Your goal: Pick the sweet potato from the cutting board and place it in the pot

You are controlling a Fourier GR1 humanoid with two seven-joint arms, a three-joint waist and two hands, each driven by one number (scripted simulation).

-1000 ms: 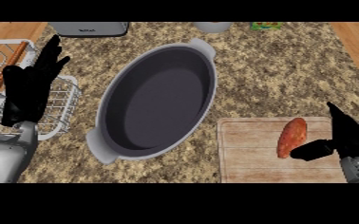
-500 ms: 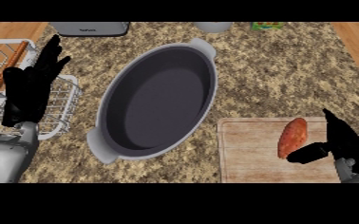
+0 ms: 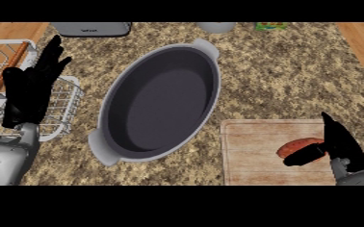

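The sweet potato lies on the cutting board; the right hand curls its thumb round it; lift clear before crossing to the pot; left hand rests open.

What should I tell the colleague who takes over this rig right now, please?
Left hand: open, resting at the view's left edge over the wire rack.
Right hand: on the cutting board, thumb and fingers closing round the sweet potato; it is not lifted.
Pot: on the counter left of the board, nothing in it.
Done: the reach to the sweet potato.
Left: secure the grasp, lift, carry left, place it in the pot.
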